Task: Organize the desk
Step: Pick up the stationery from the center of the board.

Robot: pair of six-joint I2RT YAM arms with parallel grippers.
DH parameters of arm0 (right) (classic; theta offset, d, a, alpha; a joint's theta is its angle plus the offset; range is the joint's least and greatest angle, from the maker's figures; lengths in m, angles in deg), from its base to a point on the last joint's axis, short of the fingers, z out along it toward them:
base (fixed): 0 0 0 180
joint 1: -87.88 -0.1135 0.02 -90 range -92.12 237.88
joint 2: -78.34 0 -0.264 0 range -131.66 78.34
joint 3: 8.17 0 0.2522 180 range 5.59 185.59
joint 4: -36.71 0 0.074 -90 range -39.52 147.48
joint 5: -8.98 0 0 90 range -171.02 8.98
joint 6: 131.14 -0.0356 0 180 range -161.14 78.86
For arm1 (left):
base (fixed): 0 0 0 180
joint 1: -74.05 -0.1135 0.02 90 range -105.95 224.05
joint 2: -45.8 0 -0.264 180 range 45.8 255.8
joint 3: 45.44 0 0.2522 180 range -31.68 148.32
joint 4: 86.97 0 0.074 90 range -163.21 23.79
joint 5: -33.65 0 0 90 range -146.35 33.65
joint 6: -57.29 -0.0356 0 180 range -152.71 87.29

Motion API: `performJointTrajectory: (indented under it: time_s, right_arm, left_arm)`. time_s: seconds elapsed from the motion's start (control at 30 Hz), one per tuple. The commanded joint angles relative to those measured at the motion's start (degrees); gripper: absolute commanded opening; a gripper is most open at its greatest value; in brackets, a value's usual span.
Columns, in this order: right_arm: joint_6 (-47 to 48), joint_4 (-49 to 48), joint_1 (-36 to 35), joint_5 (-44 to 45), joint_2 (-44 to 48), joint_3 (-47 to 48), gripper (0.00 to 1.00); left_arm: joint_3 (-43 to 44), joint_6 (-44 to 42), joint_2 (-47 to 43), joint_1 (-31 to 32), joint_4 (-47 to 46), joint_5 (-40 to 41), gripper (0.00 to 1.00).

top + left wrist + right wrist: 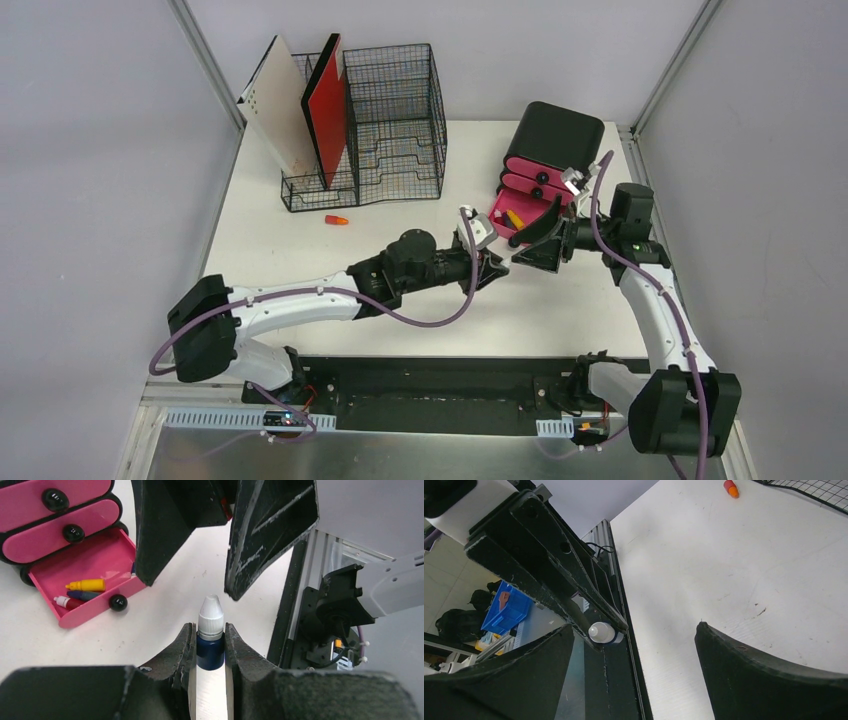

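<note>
Top external view: large white rectangular desk [290, 250] lies flat beneath both arms, long axis left to right. Left gripper [209, 630] clamps a small dark-blue dropper bottle [210, 652], white cap pointing toward the right gripper's [635, 629] wide-spread fingers.

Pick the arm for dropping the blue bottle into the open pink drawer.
Right, probably. The left gripper clamps the bottle, and the open drawer lies close by. The right gripper stands open and empty facing it, ready to take the bottle in a handover first.
</note>
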Motion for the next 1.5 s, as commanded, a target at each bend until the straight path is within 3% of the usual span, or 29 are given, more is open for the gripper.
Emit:
performJointTrajectory:
  time_s: [0.0, 0.27, 0.53, 0.73, 0.97, 1.1, 1.3, 1.47]
  right_arm:
    - [2.64, 2.84, -1.28, 2.40, -0.45, 3.42, 0.92]
    - [5.32, 6.95, -3.36, 2.36, -1.50, 4.56, 0.79]
    - [5.12, 7.06, -4.31, 1.95, -1.94, 4.69, 0.50]
    - [5.12, 7.24, -4.56, 1.14, -2.37, 4.89, 0.21]
    - [5.37, 7.34, -4.60, 2.03, -2.80, 4.80, 0.01]
    - [5.91, 7.41, -4.65, 2.59, -2.79, 4.71, 0.00]
    - [6.84, 7.65, -4.61, 5.29, -2.70, 4.67, 0.00]
    - [7.74, 7.62, -4.63, 8.54, -3.14, 4.54, 0.00]
  left_arm:
    - [3.80, -2.85, 1.13, 0.53, -1.78, 0.94, 0.00]
    - [5.75, -2.93, 2.92, 0.51, -0.29, 0.98, 0.00]
    - [7.29, -3.98, 4.11, 0.62, 1.65, 1.62, 0.00]
    - [7.76, -4.47, 4.10, 0.60, 2.63, 4.97, 0.00]
    - [8.34, -4.21, 4.40, 0.64, 2.94, 8.29, 0.00]
    - [9.05, -4.08, 5.07, 0.64, 3.05, 8.78, 0.07]
    - [9.22, -3.26, 5.95, 0.60, 2.87, 9.86, 0.30]
    - [8.90, -2.77, 7.04, 0.60, 2.31, 10.80, 0.42]
